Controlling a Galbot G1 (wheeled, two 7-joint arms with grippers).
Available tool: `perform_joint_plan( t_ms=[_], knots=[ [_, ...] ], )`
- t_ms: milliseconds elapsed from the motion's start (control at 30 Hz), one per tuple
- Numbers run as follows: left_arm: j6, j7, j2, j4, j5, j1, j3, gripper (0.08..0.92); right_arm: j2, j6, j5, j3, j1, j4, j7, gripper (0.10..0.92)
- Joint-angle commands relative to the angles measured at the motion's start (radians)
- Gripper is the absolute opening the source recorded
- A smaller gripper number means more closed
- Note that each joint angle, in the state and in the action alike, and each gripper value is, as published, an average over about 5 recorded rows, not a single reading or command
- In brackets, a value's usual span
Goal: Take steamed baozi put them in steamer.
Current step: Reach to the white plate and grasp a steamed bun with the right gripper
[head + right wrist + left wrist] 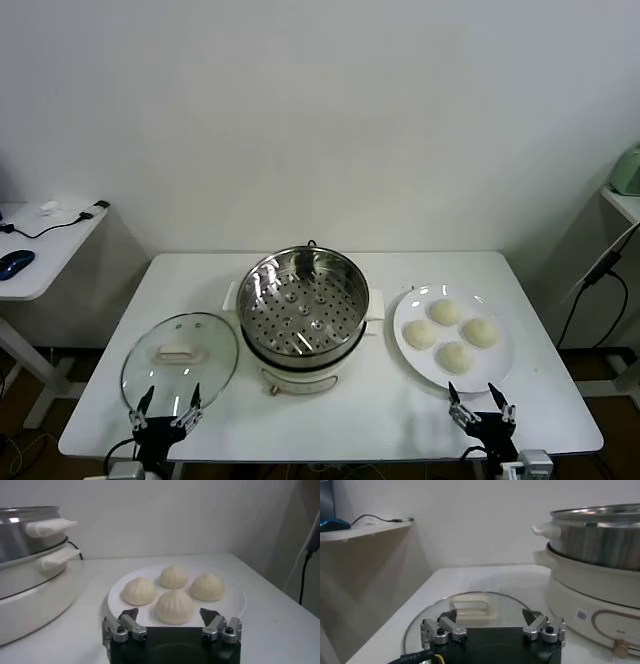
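Note:
Several cream-white baozi (452, 334) lie on a white plate (408, 343) at the table's right; they also show in the right wrist view (175, 606). The steel steamer (303, 305) with its perforated tray stands empty at the table's middle, on a cream-white base; it also shows in the left wrist view (597, 560). My right gripper (481, 404) is open and empty at the front edge, just before the plate. My left gripper (169, 404) is open and empty at the front edge, before the glass lid.
A round glass lid (180, 360) with a white handle lies flat left of the steamer. A side table with a blue mouse (15, 263) and a cable stands at far left. A shelf edge and a hanging cable are at far right.

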Motion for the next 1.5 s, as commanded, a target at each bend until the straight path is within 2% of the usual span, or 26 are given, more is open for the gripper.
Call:
perform_joint_plan(
  t_ms=[33,167,267,367,467,567,667,800,900,1000,1133,1500],
  knots=[
    [0.002,0.0,0.004,-0.001,0.0,-0.002,0.001,0.823,-0.052,-0.118,-0.01,0.014,0.132,0.009,0.017,0.823],
    [0.001,0.001,0.01,-0.003,-0.001,-0.007,0.006,0.823,-0.201,-0.203,-0.002,-0.058,0.386,-0.073,0.003,0.823],
    [0.001,0.0,0.015,-0.003,-0.007,-0.01,0.007,0.823,-0.344,-0.247,-0.001,-0.203,0.616,-0.185,-0.063,0.823],
    [-0.001,0.0,0.02,0.0,-0.015,-0.014,0.008,0.823,-0.467,-0.249,-0.052,-0.389,0.832,-0.311,-0.194,0.823],
    [-0.003,0.0,0.02,0.006,-0.018,-0.018,0.008,0.823,-0.582,-0.244,-0.111,-0.614,1.045,-0.431,-0.389,0.823],
    [-0.004,0.0,0.018,0.011,-0.019,-0.02,0.01,0.823,-0.671,-0.162,-0.18,-0.872,1.28,-0.553,-0.64,0.823],
    [-0.008,0.001,0.016,0.018,-0.015,-0.024,0.012,0.823,-0.708,0.011,-0.237,-1.172,1.557,-0.693,-0.895,0.823],
    [-0.014,0.001,0.011,0.036,-0.006,-0.031,0.016,0.823,-0.663,0.201,-0.247,-1.538,1.875,-0.856,-1.144,0.823],
    [-0.019,0.001,0.01,0.045,-0.005,-0.031,0.018,0.823,-0.589,0.258,-0.236,-1.752,2.036,-0.946,-1.261,0.823],
    [-0.026,0.001,0.011,0.055,-0.005,-0.029,0.017,0.823,-0.519,0.249,-0.215,-1.921,2.128,-0.978,-1.308,0.823],
    [-0.033,0.001,0.015,0.064,-0.006,-0.026,0.014,0.823,-0.441,0.188,-0.191,-2.01,2.136,-0.997,-1.294,0.823],
    [-0.031,0.001,0.007,0.063,0.005,-0.024,0.013,0.823,-0.287,0.057,-0.12,-1.86,1.886,-1.119,-1.174,0.823]
  ],
)
